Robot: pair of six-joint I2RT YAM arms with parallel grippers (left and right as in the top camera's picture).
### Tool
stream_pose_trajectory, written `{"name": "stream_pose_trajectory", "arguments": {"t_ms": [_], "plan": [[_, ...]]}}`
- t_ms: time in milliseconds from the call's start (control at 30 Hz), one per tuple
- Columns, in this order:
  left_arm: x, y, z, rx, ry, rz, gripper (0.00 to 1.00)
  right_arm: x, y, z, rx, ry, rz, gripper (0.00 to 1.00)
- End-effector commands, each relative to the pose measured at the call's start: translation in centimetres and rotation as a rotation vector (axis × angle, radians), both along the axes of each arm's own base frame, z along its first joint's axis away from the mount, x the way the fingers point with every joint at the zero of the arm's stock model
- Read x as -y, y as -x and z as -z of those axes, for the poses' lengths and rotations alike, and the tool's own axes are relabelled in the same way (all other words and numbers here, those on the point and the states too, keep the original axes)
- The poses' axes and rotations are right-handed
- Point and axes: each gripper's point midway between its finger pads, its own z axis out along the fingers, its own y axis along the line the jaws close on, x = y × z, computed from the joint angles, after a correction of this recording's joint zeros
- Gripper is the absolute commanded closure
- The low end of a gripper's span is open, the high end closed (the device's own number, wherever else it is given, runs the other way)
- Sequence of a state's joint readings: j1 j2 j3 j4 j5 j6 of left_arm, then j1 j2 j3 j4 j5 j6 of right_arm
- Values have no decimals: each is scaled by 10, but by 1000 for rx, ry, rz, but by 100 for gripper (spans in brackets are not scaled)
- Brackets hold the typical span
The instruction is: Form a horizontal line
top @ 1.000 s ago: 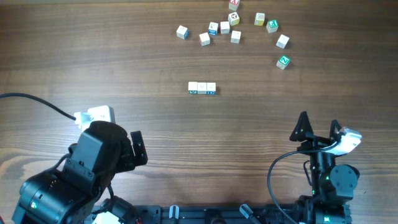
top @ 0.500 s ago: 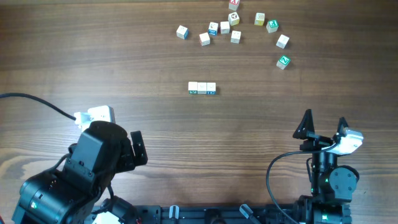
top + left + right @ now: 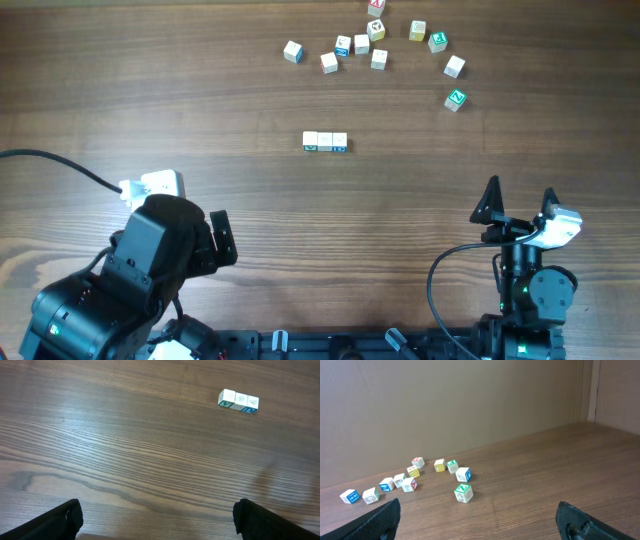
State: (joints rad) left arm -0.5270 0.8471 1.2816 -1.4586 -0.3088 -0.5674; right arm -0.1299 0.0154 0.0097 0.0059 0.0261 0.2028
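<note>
At lower left the left gripper is spread wide and holds nothing. The line lies up and to its right at mid-frame, on the bare table: three cubes touching edge to edge, long axis running left to right. Eleven loose cubes are scattered at upper centre and upper right, well apart from it. At lower right the right gripper also gapes empty. The left one looks somewhat nearer the line, and the right one nearer the scatter.
</note>
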Motion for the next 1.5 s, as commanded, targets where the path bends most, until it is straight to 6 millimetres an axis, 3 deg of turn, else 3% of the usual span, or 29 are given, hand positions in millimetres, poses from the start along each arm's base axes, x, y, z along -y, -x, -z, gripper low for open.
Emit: {"name": "stream_pose_trajectory", "arguments": {"t_ms": [0,133,400,533,700,1100,1300,1467], "plan": [[-1,0,0,1,12,-19,0,-2,0,-1,6,19,-11,0],[-7,4,3,-18,-64,38,0,-2,0,-1,6,18,-11,0],[-6,3,2,-14,-58,37,0,-2,0,-1,6,18,-11,0],[1,-19,-15,120,0,18,0,-2,0,-1,6,18,-11,0],[23,-52,-31,439,17,208,0,-2,0,-1,6,18,-11,0],[6,-56,7,995,136,165,0,-2,0,-1,6,19,-11,0],[-10,-67,54,986,94,92,0,-2,0,-1,6,19,-11,0],[-33,-73,67,1001,38,-23,0,-2,0,-1,6,19,-11,0]]}}
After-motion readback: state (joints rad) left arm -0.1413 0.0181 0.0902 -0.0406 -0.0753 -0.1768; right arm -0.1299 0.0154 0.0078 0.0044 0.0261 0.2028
